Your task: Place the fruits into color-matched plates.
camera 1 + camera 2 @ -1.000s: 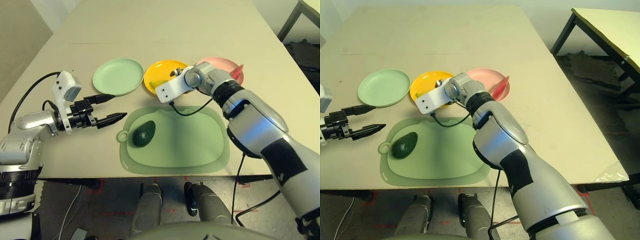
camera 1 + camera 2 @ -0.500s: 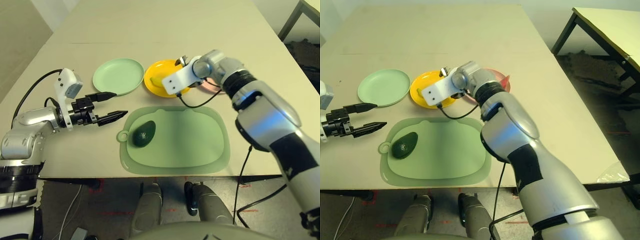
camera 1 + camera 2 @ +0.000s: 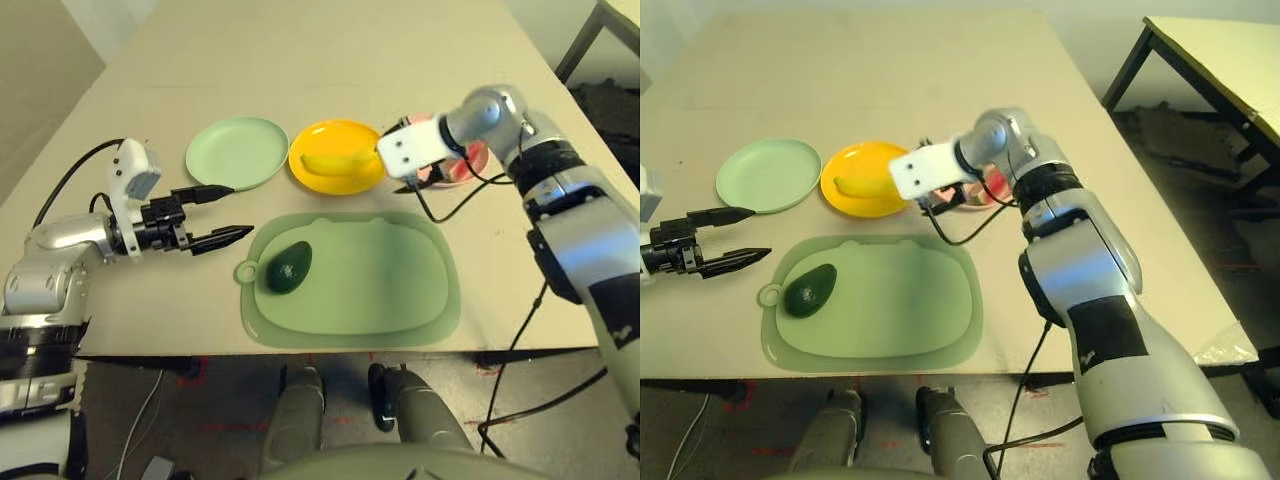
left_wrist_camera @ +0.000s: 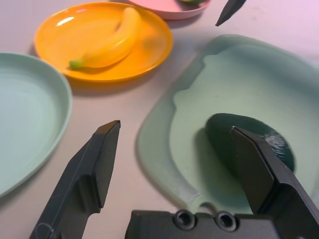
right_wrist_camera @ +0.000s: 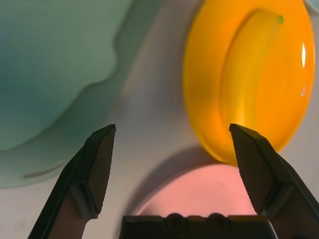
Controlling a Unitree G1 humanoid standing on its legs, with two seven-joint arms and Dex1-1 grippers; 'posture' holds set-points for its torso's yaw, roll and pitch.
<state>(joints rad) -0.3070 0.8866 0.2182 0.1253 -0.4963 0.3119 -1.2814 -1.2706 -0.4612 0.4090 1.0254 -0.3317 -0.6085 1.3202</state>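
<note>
A dark green avocado (image 3: 287, 268) lies at the left end of the green cutting board (image 3: 380, 290). My left gripper (image 3: 240, 209) hovers open just left of the board, pointing at the avocado (image 4: 249, 142), with nothing between its fingers. The yellow banana (image 3: 335, 160) rests in the yellow plate (image 3: 345, 180). The mint green plate (image 3: 237, 152) holds nothing. My right gripper (image 5: 173, 130) hangs open over the near edge of the pink plate (image 5: 199, 196), beside the yellow plate (image 5: 294, 99). The right wrist hides most of the pink plate; a red bit of watermelon (image 3: 993, 184) shows behind it.
The three plates stand in a row behind the cutting board. A black cable (image 3: 440, 210) loops from the right wrist over the board's far right corner. Bare tabletop lies beyond the plates and to the right of the board.
My right arm has swung to the right, from over the yellow plate to over the pink plate, uncovering the banana. The left gripper has barely moved.
</note>
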